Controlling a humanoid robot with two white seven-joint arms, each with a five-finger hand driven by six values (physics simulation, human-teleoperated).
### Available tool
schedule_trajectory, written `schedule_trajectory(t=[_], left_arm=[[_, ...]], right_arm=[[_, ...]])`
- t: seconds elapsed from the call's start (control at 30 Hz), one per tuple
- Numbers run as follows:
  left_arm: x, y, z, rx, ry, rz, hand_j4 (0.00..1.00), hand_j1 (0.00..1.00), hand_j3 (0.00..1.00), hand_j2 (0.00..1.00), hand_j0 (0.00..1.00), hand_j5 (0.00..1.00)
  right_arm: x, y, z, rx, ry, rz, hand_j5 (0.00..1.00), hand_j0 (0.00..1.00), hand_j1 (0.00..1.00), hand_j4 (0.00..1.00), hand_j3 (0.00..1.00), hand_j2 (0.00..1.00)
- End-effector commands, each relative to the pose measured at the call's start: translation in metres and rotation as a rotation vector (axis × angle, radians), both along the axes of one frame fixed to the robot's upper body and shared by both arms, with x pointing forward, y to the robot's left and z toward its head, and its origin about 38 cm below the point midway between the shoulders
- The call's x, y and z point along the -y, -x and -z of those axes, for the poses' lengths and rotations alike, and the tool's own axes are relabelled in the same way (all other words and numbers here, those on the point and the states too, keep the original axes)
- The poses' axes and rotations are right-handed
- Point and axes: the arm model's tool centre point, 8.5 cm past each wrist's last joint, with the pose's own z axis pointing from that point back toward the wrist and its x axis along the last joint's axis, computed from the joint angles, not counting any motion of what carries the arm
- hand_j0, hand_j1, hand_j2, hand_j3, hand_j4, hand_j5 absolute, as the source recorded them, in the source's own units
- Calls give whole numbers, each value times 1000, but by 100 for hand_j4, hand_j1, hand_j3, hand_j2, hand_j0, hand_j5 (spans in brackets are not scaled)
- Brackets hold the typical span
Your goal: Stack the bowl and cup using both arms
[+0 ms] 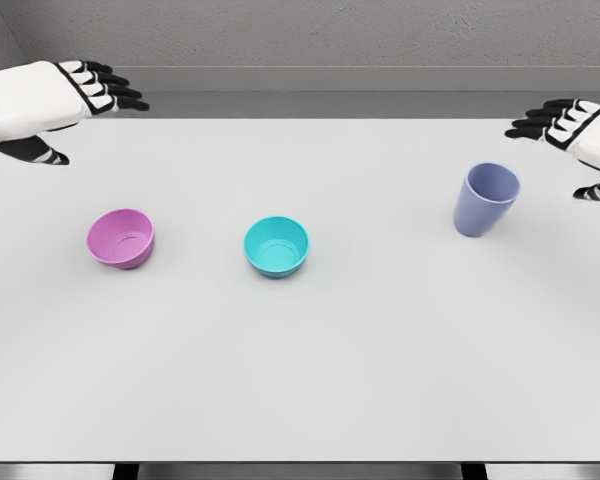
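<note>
— Has it started yet?

— I'd say not. Both hands hover off the far corners of the white table point(310, 380), and nothing is being held. The left hand point(55, 100) is up at the far left with its fingers stretched out flat and the thumb hanging below. The right hand point(575, 135) is at the far right edge, fingers likewise extended and relaxed, gripping nothing.

— Where are the things?

— Three of them in a loose row across the middle. A pink bowl point(121, 238) on the left, a teal bowl point(276, 246) near the centre, and a lavender cup point(486, 199) over on the right. All upright, all well apart from one another.

— Anything in them?

— They look empty. I can see the inside bottom of each bowl, and the cup's mouth shows bare wall.

— So what comes first?

— My guess is the reach. The pink bowl is nearest the left hand, and the cup sits closest to the right hand. Each hand would need to come down and close on a rim or wall, then one vessel gets lifted over another and lowered in squarely.

— Any snag?

— The cup is tall and narrow, so I'd expect it to tip if nudged sideways.
</note>
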Motion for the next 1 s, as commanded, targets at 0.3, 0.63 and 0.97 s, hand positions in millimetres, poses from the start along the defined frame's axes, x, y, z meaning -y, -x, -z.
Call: schedule_trajectory(t=[0.3,0.63,0.97], left_arm=[[17,-7,59,-258,-138,50,100,100,100,100,100,100],[14,-1,70,-326,-104,55,100,100,100,100,100,100],[-10,4,96,-402,-128,-7,100,100,100,100,100,100]], right_arm=[[-8,-23,31,-127,23,10,100,100,100,100,100,100],[-7,-50,24,-159,77,25,100,100,100,100,100,100],[0,-59,31,-322,57,46,100,100,100,100,100,100]])
